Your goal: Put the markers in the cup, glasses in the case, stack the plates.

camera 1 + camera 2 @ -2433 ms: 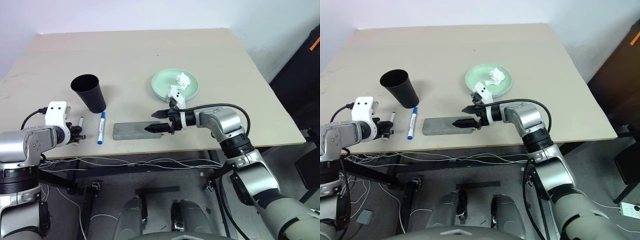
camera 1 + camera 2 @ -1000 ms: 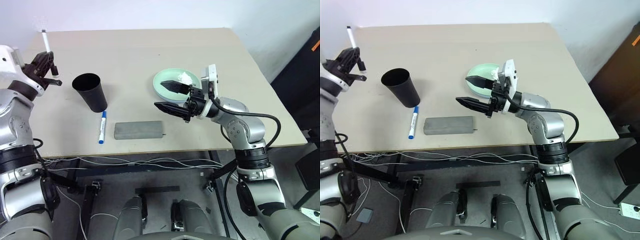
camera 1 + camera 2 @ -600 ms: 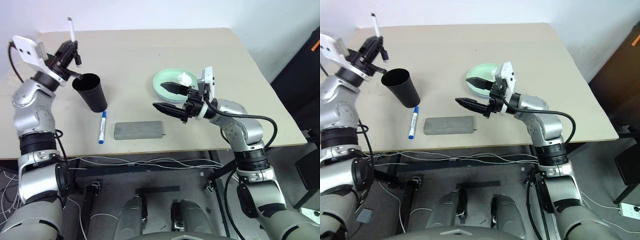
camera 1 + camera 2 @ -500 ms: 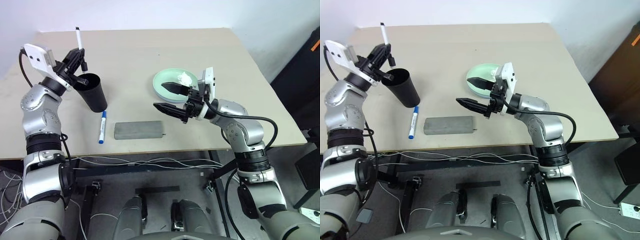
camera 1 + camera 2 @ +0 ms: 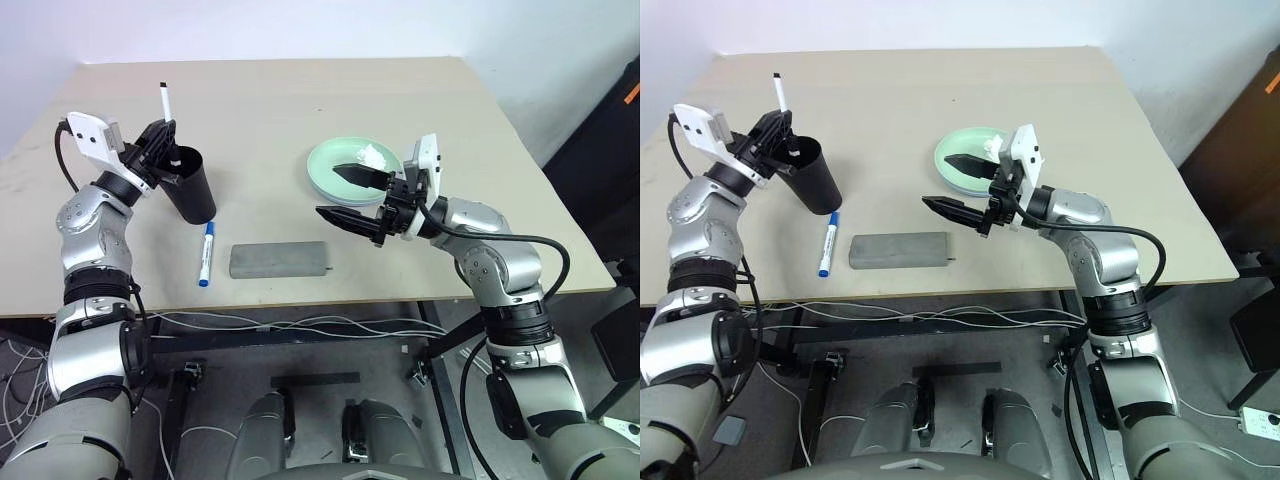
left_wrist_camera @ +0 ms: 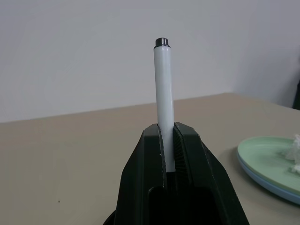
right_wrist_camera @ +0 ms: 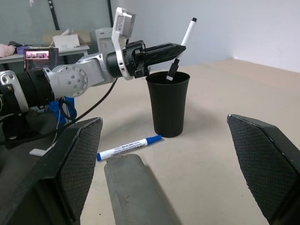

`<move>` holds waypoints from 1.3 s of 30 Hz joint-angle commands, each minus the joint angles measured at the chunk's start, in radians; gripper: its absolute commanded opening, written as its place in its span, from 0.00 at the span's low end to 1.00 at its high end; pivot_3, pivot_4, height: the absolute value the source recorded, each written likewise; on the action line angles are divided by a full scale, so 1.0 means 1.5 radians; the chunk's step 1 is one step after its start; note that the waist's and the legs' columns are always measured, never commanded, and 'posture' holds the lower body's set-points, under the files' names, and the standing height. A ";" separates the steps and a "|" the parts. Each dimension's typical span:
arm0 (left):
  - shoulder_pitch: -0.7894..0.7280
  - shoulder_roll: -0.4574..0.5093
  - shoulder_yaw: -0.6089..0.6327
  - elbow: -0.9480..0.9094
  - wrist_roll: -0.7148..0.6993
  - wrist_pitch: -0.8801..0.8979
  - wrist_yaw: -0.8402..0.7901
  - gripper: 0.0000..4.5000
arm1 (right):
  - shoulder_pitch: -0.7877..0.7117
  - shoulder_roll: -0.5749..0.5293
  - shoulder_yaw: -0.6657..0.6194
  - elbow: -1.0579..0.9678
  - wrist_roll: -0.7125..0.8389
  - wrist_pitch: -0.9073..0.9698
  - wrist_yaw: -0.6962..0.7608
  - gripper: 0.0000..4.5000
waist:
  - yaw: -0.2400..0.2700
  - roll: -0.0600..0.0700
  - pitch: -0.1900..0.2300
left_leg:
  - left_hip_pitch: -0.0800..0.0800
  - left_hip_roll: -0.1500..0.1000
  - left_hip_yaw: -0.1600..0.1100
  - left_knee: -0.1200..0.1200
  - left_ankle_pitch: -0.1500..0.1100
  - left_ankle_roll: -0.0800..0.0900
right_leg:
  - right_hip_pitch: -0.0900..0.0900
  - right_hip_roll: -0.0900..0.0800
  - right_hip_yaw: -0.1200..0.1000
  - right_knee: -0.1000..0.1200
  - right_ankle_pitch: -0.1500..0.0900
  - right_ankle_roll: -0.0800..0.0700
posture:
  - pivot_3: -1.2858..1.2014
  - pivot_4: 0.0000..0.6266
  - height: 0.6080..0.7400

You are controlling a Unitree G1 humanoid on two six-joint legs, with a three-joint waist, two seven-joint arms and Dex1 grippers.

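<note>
Now | marker (image 7: 185, 34): slim white body, black cap | black cup (image 7: 168, 103)

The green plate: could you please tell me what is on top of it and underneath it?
Crumpled white tissue lies on the green plate; a blue plate's edge shows beneath, the rest covered.
</note>
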 commanded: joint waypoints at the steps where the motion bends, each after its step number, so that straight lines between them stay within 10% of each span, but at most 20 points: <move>1: -0.018 0.006 0.000 -0.005 0.001 -0.008 -0.002 0.22 | -0.004 -0.006 -0.004 -0.027 0.000 -0.011 -0.002 1.00 | 0.000 0.000 0.000 | 0.000 0.000 0.000 0.000 0.000 0.000 | 0.000 0.000 0.000 0.000 0.000 0.000 | 0.52 0.24 1.00; 11: -0.006 0.010 -0.009 -0.013 0.014 0.006 0.007 1.00 | 0.001 -0.009 0.009 -0.021 -0.019 -0.017 -0.005 1.00 | 0.000 0.000 0.000 | 0.000 0.000 0.000 0.001 0.000 0.000 | 0.000 0.000 0.000 0.000 0.000 0.000 | 0.52 0.24 1.00; 22: 0.089 0.093 0.014 -0.292 0.000 0.183 0.082 1.00 | -0.012 -0.006 0.005 -0.005 -0.006 -0.004 0.001 1.00 | -0.003 0.000 0.000 | 0.000 0.000 0.000 0.001 0.000 0.000 | 0.000 0.000 0.000 0.001 0.000 0.000 | 0.52 0.24 1.00; 33: 0.269 0.213 0.162 -0.755 -0.212 0.848 0.264 1.00 | -0.038 0.011 -0.019 0.049 0.019 -0.042 0.044 1.00 | -0.001 0.000 0.000 | 0.001 0.000 -0.001 0.001 0.000 0.000 | 0.001 0.000 0.000 0.001 0.000 0.000 | 0.52 0.24 1.00; 39: 0.349 0.200 0.198 -0.868 -0.251 0.969 0.296 1.00 | -0.050 0.013 -0.040 0.062 0.051 -0.035 0.066 1.00 | -0.001 0.000 0.000 | 0.002 0.001 -0.001 0.001 0.000 0.000 | 0.001 0.000 0.001 0.001 0.000 0.000 | 0.52 0.24 1.00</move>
